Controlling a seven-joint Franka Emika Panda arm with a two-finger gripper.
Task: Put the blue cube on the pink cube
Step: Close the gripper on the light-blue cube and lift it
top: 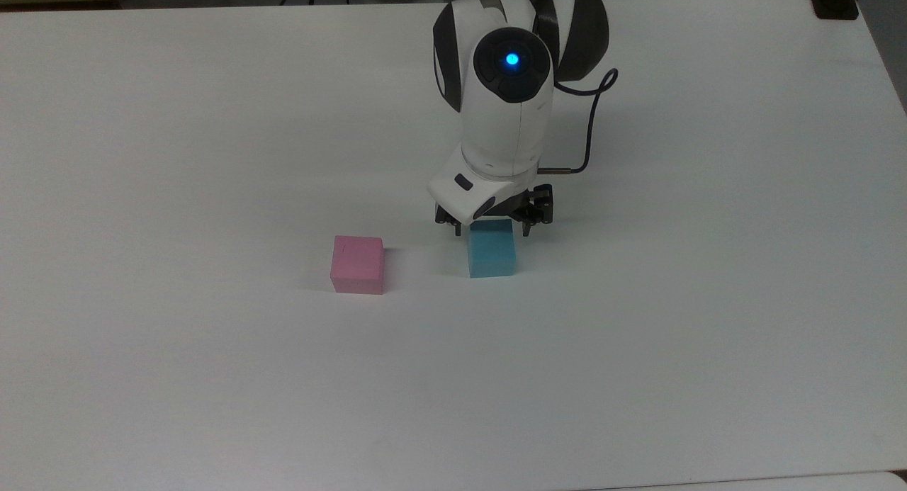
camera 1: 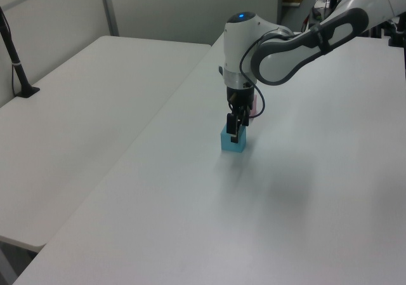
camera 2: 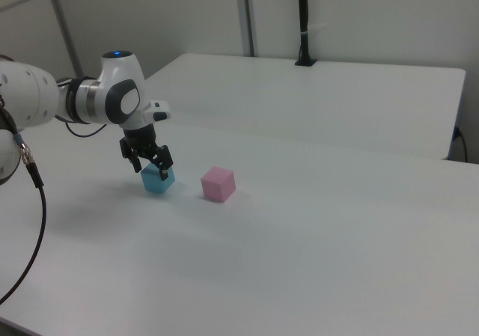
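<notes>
white worktop spreads under everything, matte and bare around the two cubes. the blue cube sits flat on it, and my end effector is right over that cube, pointing down, with my fingers spread apart. one dark fingertip stands at the cube's edge on the top view's left, the other at its edge on the top view's right, so the cube's upper part lies between them. i cannot tell whether either fingertip touches the cube's sides.

the pink cube rests on the worktop apart from the blue one, toward the top view's left, with a strip of bare white between them. a tiny dark mark shows on its top face.

in the left view my end effector hangs in front of the blue cube, and the pink cube is mostly hidden behind my wrist, only a sliver of pink showing. in the right view the blue cube is under my end effector and the pink cube stands near it on the right view's right.

a blue light glows on my white wrist housing, and a dark cable loops out from it on the top view's right.
</notes>
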